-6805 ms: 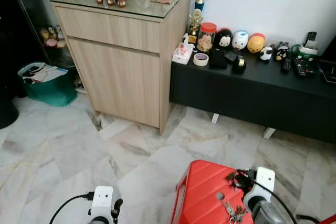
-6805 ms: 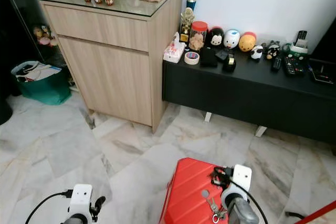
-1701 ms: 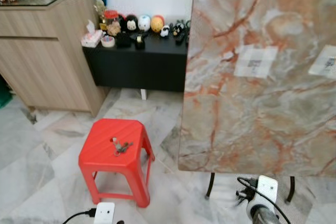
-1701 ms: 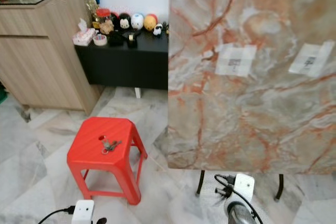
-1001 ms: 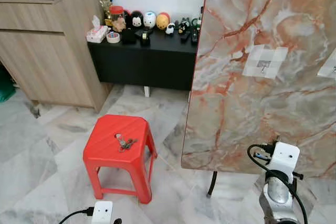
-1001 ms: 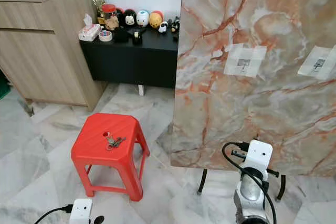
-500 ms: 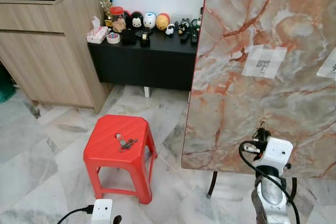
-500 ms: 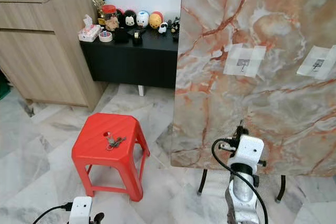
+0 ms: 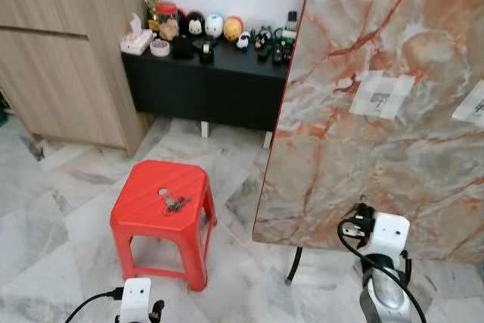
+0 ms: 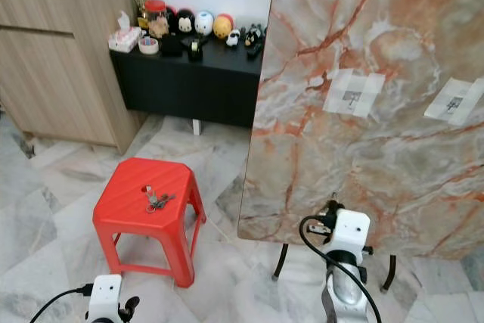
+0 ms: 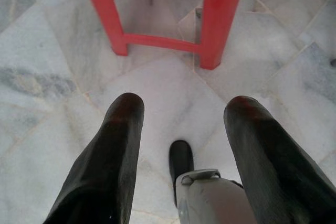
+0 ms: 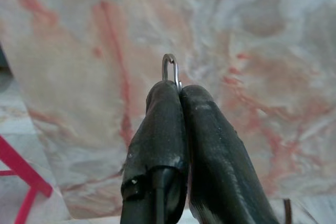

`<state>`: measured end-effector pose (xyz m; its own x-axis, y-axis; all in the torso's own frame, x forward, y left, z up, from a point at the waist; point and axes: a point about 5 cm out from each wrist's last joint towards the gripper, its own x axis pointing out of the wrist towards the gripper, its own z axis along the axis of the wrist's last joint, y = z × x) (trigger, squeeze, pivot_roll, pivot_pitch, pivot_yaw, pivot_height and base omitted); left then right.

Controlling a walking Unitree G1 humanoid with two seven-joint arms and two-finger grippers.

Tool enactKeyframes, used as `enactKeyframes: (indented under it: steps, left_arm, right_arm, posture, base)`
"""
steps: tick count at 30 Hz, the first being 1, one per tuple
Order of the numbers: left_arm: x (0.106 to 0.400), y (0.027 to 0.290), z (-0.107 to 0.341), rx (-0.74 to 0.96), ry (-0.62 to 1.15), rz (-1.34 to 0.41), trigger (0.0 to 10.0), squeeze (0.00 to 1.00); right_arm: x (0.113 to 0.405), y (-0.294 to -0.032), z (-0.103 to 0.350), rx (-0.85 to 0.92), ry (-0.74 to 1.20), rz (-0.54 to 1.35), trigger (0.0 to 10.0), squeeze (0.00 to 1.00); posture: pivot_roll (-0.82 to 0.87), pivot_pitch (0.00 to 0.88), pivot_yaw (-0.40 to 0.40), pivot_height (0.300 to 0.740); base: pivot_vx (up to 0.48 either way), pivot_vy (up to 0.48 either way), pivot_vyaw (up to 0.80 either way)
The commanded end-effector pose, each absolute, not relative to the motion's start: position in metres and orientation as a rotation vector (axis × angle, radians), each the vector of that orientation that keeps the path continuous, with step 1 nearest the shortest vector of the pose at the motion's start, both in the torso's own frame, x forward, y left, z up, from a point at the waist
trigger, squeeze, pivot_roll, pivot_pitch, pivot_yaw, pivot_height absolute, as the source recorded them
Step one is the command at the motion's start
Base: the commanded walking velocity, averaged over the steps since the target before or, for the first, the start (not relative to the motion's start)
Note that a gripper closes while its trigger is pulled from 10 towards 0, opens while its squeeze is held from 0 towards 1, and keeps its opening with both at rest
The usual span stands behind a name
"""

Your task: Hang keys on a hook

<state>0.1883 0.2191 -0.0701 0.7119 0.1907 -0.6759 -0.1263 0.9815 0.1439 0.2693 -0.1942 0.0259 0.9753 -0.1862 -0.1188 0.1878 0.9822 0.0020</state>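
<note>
While the right end effector [image 12: 177,88] pinches a key ring [image 12: 169,69], the left end effector [image 11: 181,114] hangs spread

The right arm [image 9: 384,293] is a silver metal tube capped by a white boxy block, with a black cable looping off its side. The left arm's [image 9: 136,299] white block trails a black cable too. Both grippers have long, matte black, round-tipped fingers [image 11: 113,156].
</note>
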Motion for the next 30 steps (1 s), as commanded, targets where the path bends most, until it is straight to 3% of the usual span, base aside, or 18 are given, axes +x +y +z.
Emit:
enactKeyframes:
  steps: [1, 13, 24, 30]
  left_arm:
    - [0.184, 0.218, -0.073, 0.078, 0.777, 0.182, 10.0, 0.0]
    - [0.179, 0.213, -0.076, 0.1, 0.797, 0.12, 10.0, 0.0]
    - [0.175, 0.212, -0.079, 0.108, 0.814, 0.116, 10.0, 0.0]
    - [0.17, 0.21, -0.081, 0.108, 0.83, 0.116, 10.0, 0.0]
  right_arm:
    - [0.271, -0.201, 0.025, 0.014, 0.136, -0.199, 10.0, 0.0]
    - [0.259, -0.214, 0.018, 0.068, 0.155, -0.316, 10.0, 0.0]
    - [0.255, -0.215, 0.012, 0.089, 0.188, -0.326, 10.0, 0.0]
    - [0.253, -0.212, 0.007, 0.112, 0.213, -0.317, 10.0, 0.0]
  posture:
    - [0.1, 0.0, -0.121, 0.74]
    - [0.01, 0.0, -0.04, 0.74]
    - [0.01, 0.0, -0.054, 0.74]
    - [0.01, 0.0, -0.061, 0.74]
  base:
    - [0.0, 0.0, 0.0]
    - [0.0, 0.0, 0.0]
    - [0.0, 0.0, 0.0]
    - [0.0, 0.0, -0.46]
